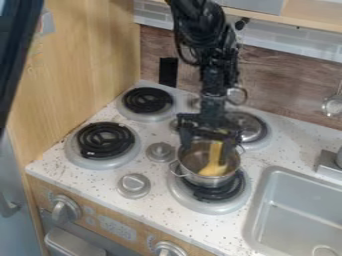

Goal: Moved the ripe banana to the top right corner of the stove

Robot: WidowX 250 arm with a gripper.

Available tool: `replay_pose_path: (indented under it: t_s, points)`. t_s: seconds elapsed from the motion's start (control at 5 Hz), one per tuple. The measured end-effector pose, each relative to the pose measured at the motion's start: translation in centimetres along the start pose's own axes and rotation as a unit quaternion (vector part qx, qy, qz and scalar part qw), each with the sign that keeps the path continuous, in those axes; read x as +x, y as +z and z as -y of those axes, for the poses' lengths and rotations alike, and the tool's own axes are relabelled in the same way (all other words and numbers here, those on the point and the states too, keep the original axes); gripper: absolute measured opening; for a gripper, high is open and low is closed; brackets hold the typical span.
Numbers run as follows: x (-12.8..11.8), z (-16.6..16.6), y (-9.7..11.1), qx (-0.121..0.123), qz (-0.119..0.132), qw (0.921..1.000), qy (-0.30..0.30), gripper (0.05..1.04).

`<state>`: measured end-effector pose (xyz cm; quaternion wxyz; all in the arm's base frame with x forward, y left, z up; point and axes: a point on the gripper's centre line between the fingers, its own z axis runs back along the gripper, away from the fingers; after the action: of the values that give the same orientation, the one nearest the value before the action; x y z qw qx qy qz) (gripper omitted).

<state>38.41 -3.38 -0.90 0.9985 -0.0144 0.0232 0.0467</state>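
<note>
Pincer (pixel 210 145): yours hangs over the metal pot, its fingers parted on either side of the banana's upper end.
Banana (pixel 214 166): yellow, tilted inside the pot, its lower end near the bottom; you can see its upper part between the fingers.
Metal pot (pixel 192 175): you have it on the front right coil burner (pixel 217 194), a wire handle at its left side.
Back right burner (pixel 265 140): carries a shiny round metal piece (pixel 252 126), partly behind your arm.
Left burners: two black coils, one at the back (pixel 147 100), one in front (pixel 105 140).
Table (pixel 157 210): white and speckled, with a grey sink (pixel 300 210) to your view's right.
</note>
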Motion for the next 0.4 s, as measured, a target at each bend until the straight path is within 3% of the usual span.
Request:
replay_pose_path:
  t_s: [0.4]
  points:
    - [-0.08,0.79,-1.04,-0.007,-0.004,0.9999,-0.008,0.999]
